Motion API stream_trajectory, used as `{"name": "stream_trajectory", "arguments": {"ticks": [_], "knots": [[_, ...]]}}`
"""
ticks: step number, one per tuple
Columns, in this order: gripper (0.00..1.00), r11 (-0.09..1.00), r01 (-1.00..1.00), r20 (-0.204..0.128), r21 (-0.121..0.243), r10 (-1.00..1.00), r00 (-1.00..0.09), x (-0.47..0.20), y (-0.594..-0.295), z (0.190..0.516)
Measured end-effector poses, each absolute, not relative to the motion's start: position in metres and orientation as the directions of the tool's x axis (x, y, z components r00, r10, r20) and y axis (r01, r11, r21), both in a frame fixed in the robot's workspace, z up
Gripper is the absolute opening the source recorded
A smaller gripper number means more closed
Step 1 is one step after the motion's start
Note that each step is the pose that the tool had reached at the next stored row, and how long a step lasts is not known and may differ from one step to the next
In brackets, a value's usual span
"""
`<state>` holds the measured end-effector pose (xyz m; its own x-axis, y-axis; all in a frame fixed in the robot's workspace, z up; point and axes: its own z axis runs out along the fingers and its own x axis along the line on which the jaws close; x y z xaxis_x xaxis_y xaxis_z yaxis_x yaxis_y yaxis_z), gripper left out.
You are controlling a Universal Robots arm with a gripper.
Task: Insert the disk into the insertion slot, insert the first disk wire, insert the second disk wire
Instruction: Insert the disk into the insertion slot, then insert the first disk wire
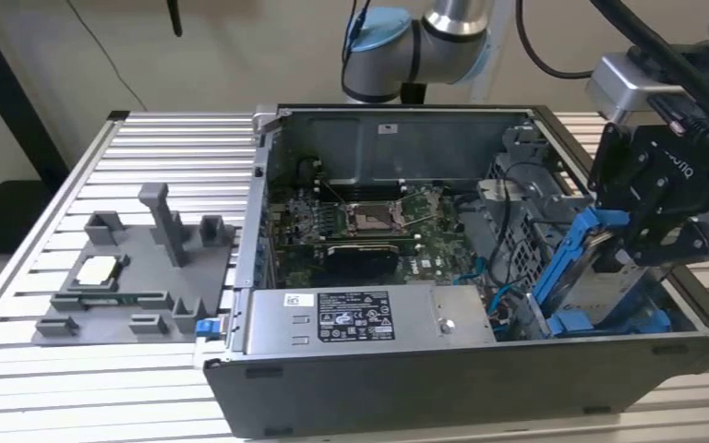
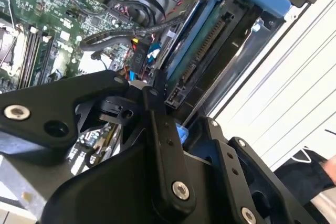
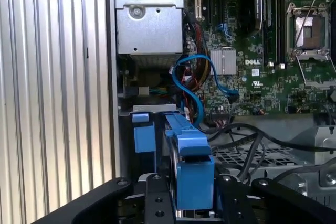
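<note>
A ribbed aluminium table [image 1: 145, 138] carries an open computer case [image 1: 453, 388].

Exterior view: the gripper [image 1: 641, 251] stands over the case's end farthest from the grey fixture tray [image 1: 133, 286]. It is clamped on the disk [image 1: 582, 268], which hangs tilted with its lower edge inside the case.

Second wrist view: the disk's connector edge [image 2: 202, 51] lies beside the case's outer rim.

First wrist view: black fingers [image 3: 156, 203] flank the blue carrier [image 3: 193, 171], apparently pressing it.
</note>
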<state>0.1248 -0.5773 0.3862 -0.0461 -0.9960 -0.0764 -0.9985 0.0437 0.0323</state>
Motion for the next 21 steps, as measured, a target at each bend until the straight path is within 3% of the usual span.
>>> {"name": "stream_trajectory", "arguments": {"ticks": [9,14,21], "knots": [[0.42,0.044,-0.998,-0.085,0.033,-0.995,-0.047,0.1248,-0.5777,0.3927],[0.42,0.042,-0.999,-0.155,0.021,-0.987,-0.045,0.1248,-0.5768,0.3929],[0.42,0.041,-0.999,-0.176,-0.008,-0.984,-0.039,0.1249,-0.5738,0.3889]]}}
